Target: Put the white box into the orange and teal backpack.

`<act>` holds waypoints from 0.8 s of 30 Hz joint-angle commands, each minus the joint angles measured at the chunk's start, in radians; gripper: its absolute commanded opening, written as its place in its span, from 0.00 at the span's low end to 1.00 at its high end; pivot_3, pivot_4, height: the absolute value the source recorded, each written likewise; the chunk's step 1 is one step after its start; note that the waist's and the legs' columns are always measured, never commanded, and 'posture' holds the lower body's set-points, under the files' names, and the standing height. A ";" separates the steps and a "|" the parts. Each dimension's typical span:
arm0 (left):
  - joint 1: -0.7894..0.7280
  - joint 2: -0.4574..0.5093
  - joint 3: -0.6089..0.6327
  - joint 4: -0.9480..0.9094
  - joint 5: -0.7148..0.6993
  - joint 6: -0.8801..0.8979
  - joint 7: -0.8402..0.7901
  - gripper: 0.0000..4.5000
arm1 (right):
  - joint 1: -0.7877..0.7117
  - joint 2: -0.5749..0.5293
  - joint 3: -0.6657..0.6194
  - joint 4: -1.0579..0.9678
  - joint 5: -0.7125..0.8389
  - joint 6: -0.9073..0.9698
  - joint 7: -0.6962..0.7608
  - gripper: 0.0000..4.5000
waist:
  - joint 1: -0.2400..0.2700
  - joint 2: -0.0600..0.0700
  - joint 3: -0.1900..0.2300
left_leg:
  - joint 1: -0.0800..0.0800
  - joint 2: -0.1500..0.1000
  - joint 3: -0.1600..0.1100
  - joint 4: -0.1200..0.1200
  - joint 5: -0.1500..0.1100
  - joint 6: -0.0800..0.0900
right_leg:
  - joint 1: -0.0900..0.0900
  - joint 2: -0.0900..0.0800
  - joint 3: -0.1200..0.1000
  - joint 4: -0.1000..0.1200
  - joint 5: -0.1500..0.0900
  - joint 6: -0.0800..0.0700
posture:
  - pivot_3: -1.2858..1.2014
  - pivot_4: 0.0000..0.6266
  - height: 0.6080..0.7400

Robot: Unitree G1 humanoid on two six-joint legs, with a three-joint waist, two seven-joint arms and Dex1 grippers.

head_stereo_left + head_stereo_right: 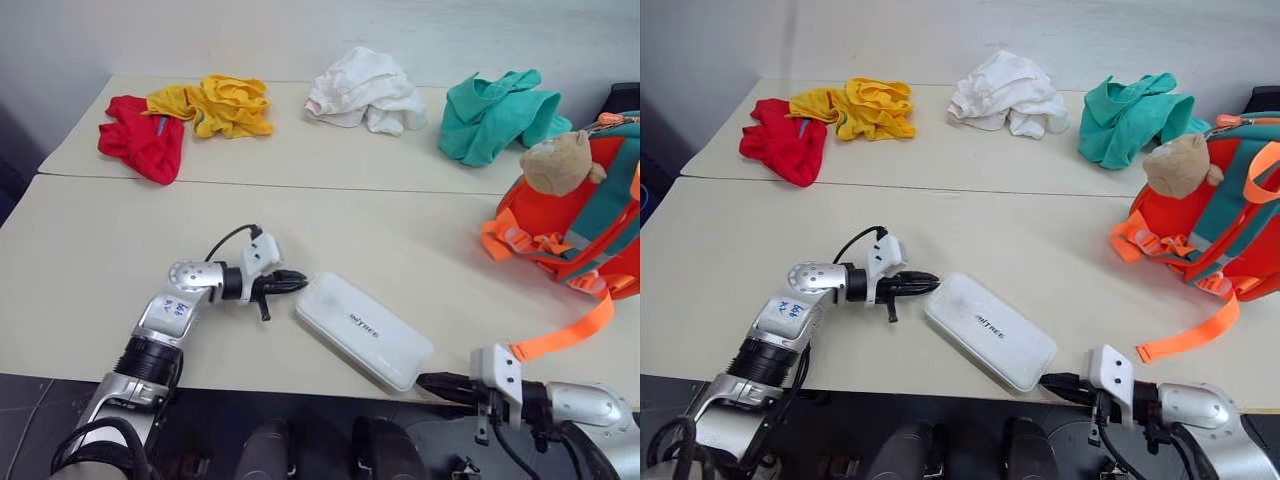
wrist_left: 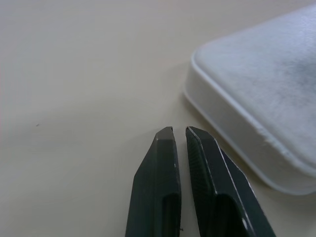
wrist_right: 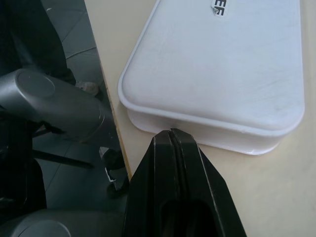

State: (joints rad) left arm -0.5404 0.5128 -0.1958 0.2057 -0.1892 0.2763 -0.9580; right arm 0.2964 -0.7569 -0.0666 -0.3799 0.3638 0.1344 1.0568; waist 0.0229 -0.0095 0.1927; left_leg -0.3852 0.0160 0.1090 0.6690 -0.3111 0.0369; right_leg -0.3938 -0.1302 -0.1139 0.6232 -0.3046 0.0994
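Nearest the camera, the right gripper (image 1: pixel 425 381) is seen with jaws pressed together at the near end of the white box (image 1: pixel 363 329), which lies flat on the table (image 1: pixel 90 260). At its far end, the left gripper (image 1: pixel 297 282) is likewise closed, empty. Further right stands the backpack (image 1: pixel 585 215), its orange strap (image 1: pixel 565 335) trailing. Four cloth heaps (image 1: pixel 365 90) lie behind.

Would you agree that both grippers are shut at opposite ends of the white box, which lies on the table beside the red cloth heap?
Not quite: the white box lies far from the red cloth heap, near the table's front edge, as the left eye view shows. Both grippers, left and right, are indeed shut at its ends.
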 commanded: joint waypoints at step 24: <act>0.355 0.180 0.358 -0.278 -0.154 0.278 0.086 0.18 | -0.448 0.028 0.110 0.280 -0.116 -0.013 0.007 0.00 | -0.024 0.000 0.000 | 0.000 0.000 -0.003 -0.001 0.000 -0.001 | 0.001 -0.002 0.003 0.003 0.000 0.000 | 0.52 0.24 1.00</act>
State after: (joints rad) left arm -0.1945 0.6577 0.0917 -0.0953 -0.3052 0.5086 -0.8642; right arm -0.1546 -0.7017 0.0718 -0.0773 0.2347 0.1320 1.0471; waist -0.0015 -0.0097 0.1926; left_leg -0.3856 0.0165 0.1058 0.6683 -0.3105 0.0359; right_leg -0.3932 -0.1318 -0.1105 0.6263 -0.3047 0.0992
